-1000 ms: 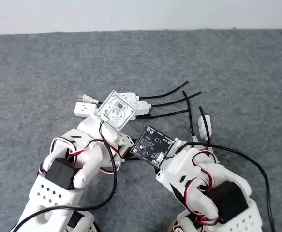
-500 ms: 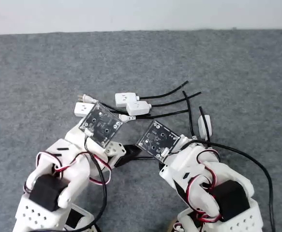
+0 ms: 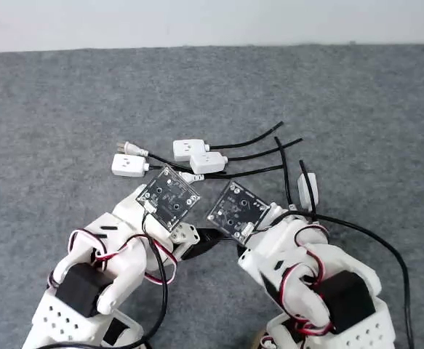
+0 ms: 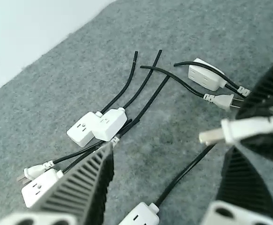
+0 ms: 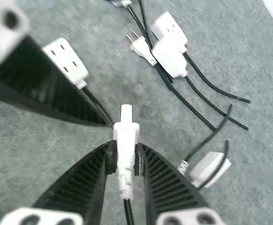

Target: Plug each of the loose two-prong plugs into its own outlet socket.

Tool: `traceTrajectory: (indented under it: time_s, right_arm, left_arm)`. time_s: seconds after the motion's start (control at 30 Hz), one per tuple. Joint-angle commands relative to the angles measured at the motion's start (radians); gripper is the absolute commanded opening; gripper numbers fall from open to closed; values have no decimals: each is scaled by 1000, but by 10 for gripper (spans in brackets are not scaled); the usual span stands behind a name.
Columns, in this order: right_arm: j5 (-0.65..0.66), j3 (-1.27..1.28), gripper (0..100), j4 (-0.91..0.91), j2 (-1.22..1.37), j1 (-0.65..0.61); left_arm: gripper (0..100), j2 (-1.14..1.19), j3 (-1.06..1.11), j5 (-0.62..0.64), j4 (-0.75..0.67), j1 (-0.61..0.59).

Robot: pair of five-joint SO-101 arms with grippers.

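One two-prong plug (image 5: 126, 129) is clamped tight between the fingers of the right gripper (image 5: 125, 151), blades pointing forward and its black cord running back between the jaws. Close ahead of it, not touching, lies the nearest socket (image 5: 66, 61), face up on the grey mat (image 3: 52, 109). That socket sits between the widely spread fingers of the left gripper (image 4: 171, 159), which grasps nothing. I can't quite tell whether either finger brushes the socket.

I count five white sockets in all, and four of them show from overhead. The twin sockets (image 3: 188, 149) and (image 3: 208, 162) lie touching, just above the centre of the overhead frame, with their cords fanning out to the right. The left socket (image 3: 130, 166) lies apart in the centre left. The right socket (image 3: 308, 190) lies well off, right of centre.

Besides the held plug there are four loose ones, none of them seated in a socket. The far plug (image 3: 132, 149) lies just above the left socket. The middle plug (image 5: 142, 49) lies just beside the twin sockets. The other two plugs lie near the right socket.

The left arm (image 3: 102, 269) fills the lower left of the overhead frame and the right arm (image 3: 306, 276) the lower right.
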Motion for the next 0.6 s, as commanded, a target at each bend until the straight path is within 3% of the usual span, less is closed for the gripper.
traceTrajectory:
  time_s: [0.0, 0.27, 0.57]
  right_arm:
    - [-60, -49, 9, -4, -8, -59]
    - [-58, -49, 9, 7, -8, -73]
    - [-58, -54, 9, 7, -8, -71]
  left_arm:
    - [350, 18, -8, -15, -32, 11]
    - [350, 31, 8, -15, -54, 9]
    - [350, 31, 130, -18, -176, 9]
